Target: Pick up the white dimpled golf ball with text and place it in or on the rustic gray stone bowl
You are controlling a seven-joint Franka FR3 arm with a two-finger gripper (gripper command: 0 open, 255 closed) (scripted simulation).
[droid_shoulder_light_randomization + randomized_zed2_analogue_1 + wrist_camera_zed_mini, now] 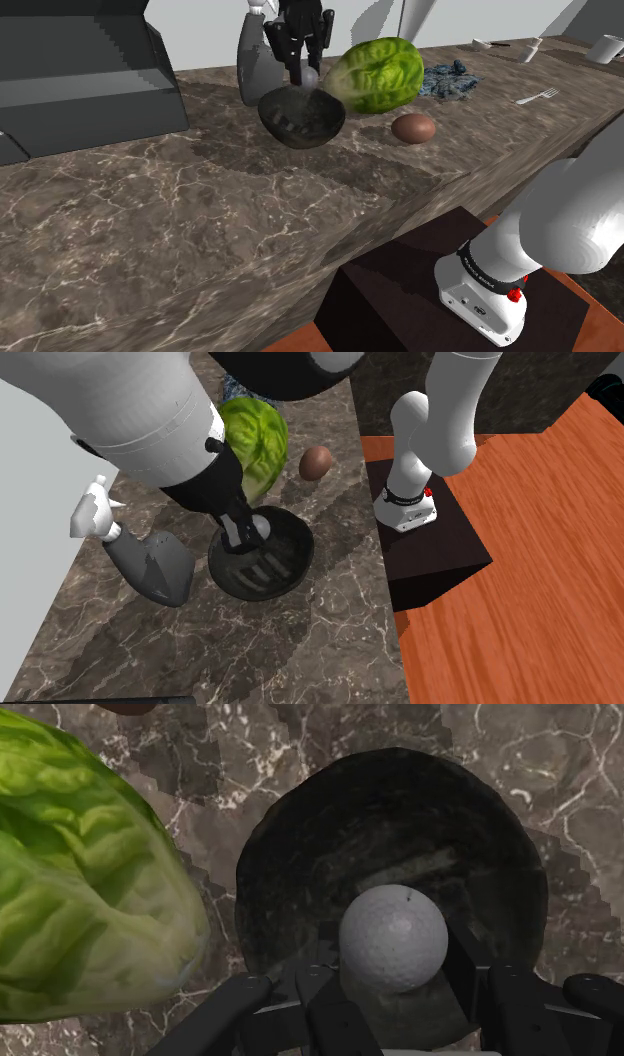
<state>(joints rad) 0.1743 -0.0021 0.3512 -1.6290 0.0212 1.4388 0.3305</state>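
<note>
Brown stone-patterned countertop [200, 200] with pale veins runs across the scene, and on it stands the dark grey, rough-surfaced bowl [302, 120], upright with its hollow facing up. Directly over that bowl hangs the black gripper [298, 62], pointing down, its two fingers [468, 966] pressed against opposite sides of the golf ball [393, 939], so the ball is clasped between them. The ball is pale grey-white and dimpled with a small dark mark near its top, and it sits over the bowl's hollow at about rim level; whether it touches the bowl's inside cannot be told. In the second exterior view it shows as a pale round shape [263, 528] at the bowl's [290, 567] rim beside the fingers. Just beside the bowl, toward the shoulder view's right, lies a big green lettuce [378, 75], close to the rim. A brown egg-shaped thing [413, 128] rests near the bowl on that same side, nearer the counter's front edge than the lettuce. On the bowl's other side stands a grey spray bottle [252, 75] with a white head. Beyond the lettuce, well apart from the bowl, are a blue crumpled cloth [450, 80], a fork [537, 97] and a white cup [607, 47]. The black stand [400, 290] sits below the counter edge.
</note>
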